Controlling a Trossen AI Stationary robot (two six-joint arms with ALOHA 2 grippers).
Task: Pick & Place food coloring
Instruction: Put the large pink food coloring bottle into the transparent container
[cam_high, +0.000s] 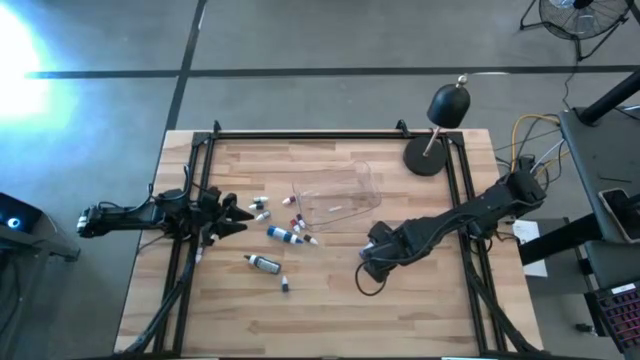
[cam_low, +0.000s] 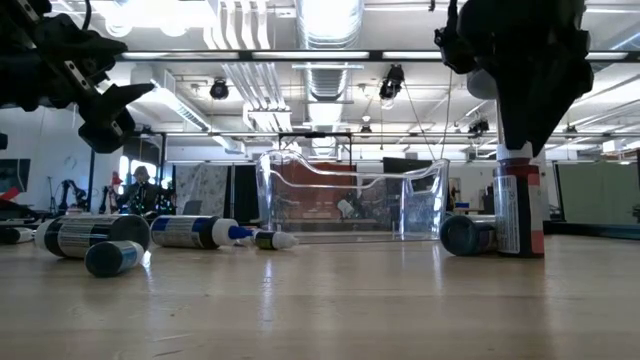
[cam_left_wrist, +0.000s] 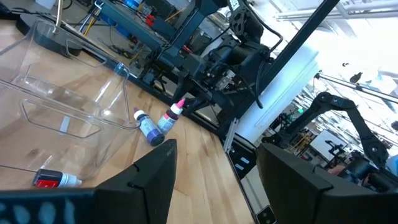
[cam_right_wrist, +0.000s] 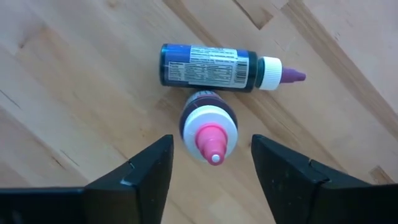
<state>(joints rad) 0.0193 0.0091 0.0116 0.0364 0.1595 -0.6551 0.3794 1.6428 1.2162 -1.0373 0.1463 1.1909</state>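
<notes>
A small food coloring bottle (cam_right_wrist: 208, 124) with a white collar and pink tip stands upright on the wooden table. A blue-bodied bottle (cam_right_wrist: 205, 67) with a purple tip lies right beside it. My right gripper (cam_right_wrist: 211, 149) points down over the upright bottle (cam_low: 518, 205), open. Its fingers stand on either side of the cap with a gap on each side. Several more bottles (cam_high: 285, 235) lie scattered left of the middle of the table. My left gripper (cam_left_wrist: 214, 180) waits open at the table's left side (cam_high: 225, 215), holding nothing.
A clear plastic tray (cam_high: 365, 185) sits at the middle of the table, toward the far side, between the two arms. A black dome-headed lamp (cam_high: 445, 108) stands at the far right corner. Black frame rails (cam_high: 470, 230) run along the table's left and right sides.
</notes>
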